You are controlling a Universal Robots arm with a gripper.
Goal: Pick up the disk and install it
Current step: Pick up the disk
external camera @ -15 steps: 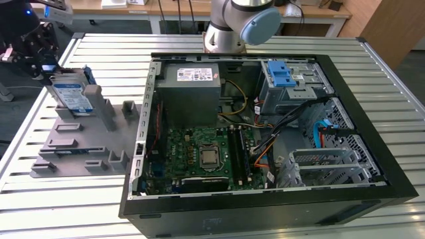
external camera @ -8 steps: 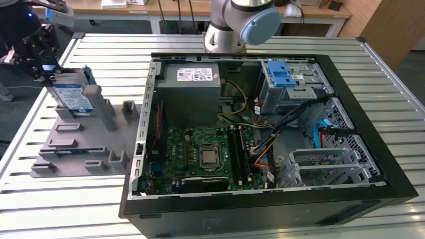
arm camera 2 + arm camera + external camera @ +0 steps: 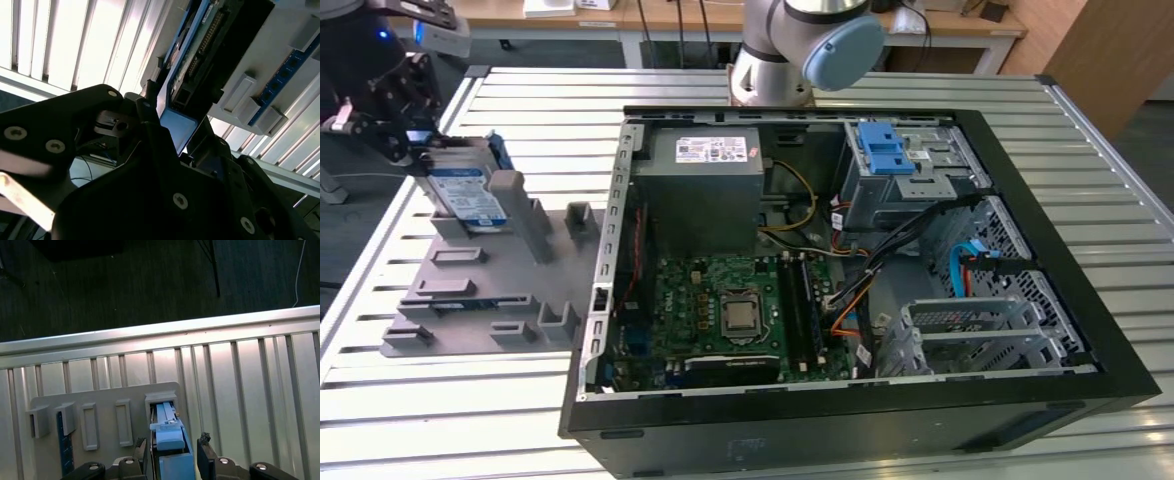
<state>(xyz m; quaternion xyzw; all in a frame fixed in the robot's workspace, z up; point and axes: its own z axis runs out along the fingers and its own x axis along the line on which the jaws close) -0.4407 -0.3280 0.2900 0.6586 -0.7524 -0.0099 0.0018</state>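
Tool slightly open, jaws straddling the silver blue-framed hard disk, narrow gaps both sides. Disk stands in the grey slotted fixture, exterior view 10 o'clock of the black PC case.

A robotics lab, or possibly a test workshop, is hosting this setup: a robot arm is rising from a slatted aluminium table, where an opened desktop computer case is lying beside a grey fixture plate. Wooden desks trailing cables are lining the back of the room, and a dark floor is showing past the table's edge in the first wrist view.
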